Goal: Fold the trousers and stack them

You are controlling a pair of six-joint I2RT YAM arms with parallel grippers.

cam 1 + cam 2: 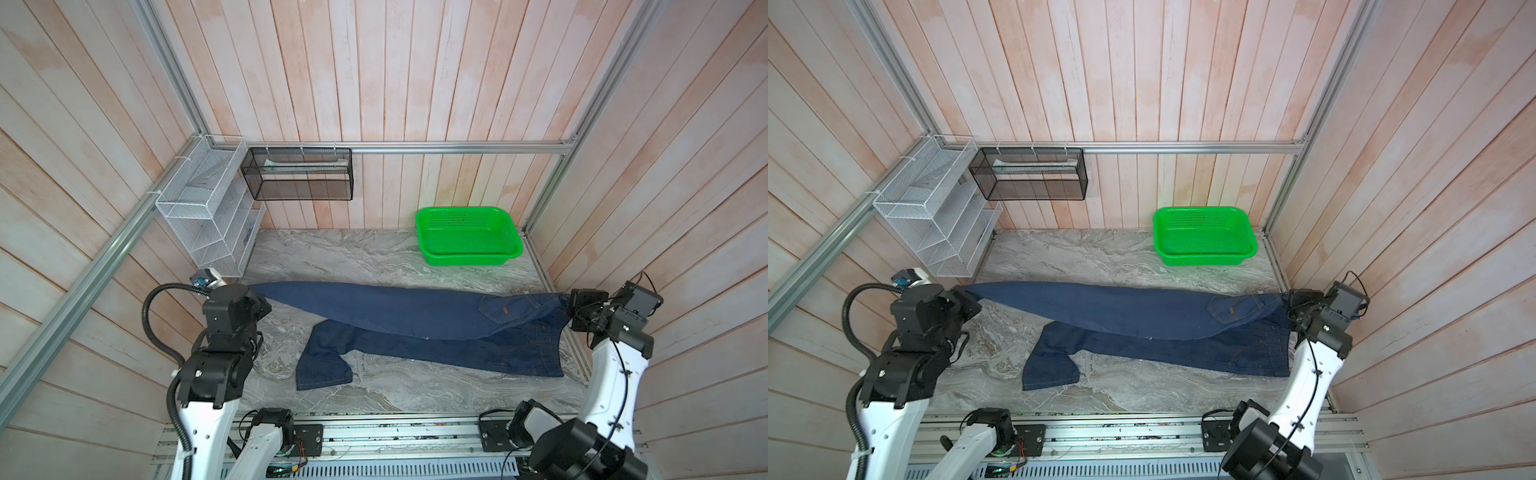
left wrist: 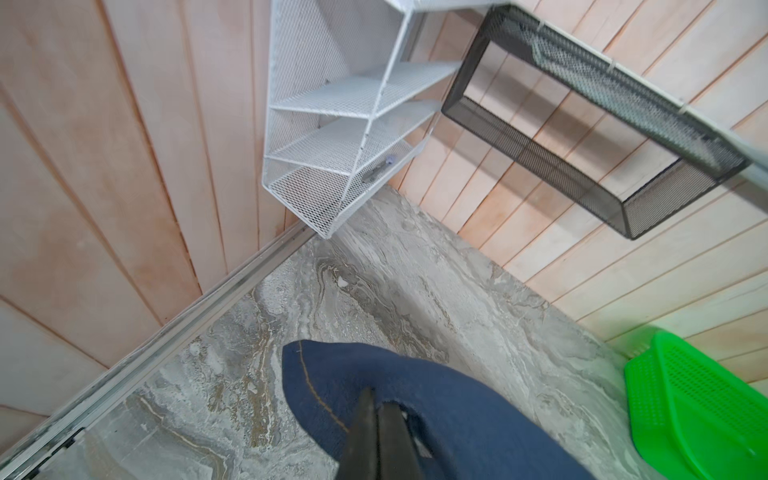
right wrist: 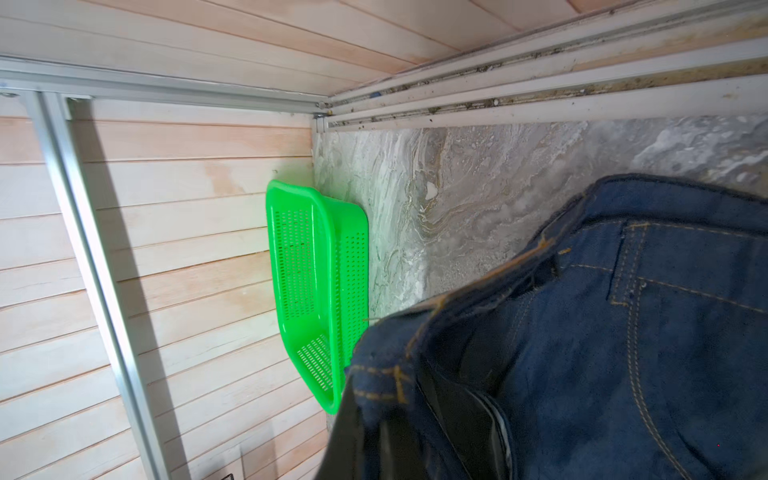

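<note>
Dark navy-blue denim trousers [image 1: 415,320] span the grey marble-patterned desk [image 1: 374,257] — one leg taut in the air, the other flat. Clamped on them: left tool [image 2: 376,401] at the hem, right tool [image 1: 570,306] at the waistband

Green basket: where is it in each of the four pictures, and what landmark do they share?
In a top view: green basket right of centre, at the table's far right corner.
In a top view: basket at that same corner, nearer the picture's middle.
Left wrist: basket at the lower right edge, cut off.
Right wrist: basket left of centre, appearing turned on end.
Shared landmark: the dark blue trousers, visible in all four.
</note>
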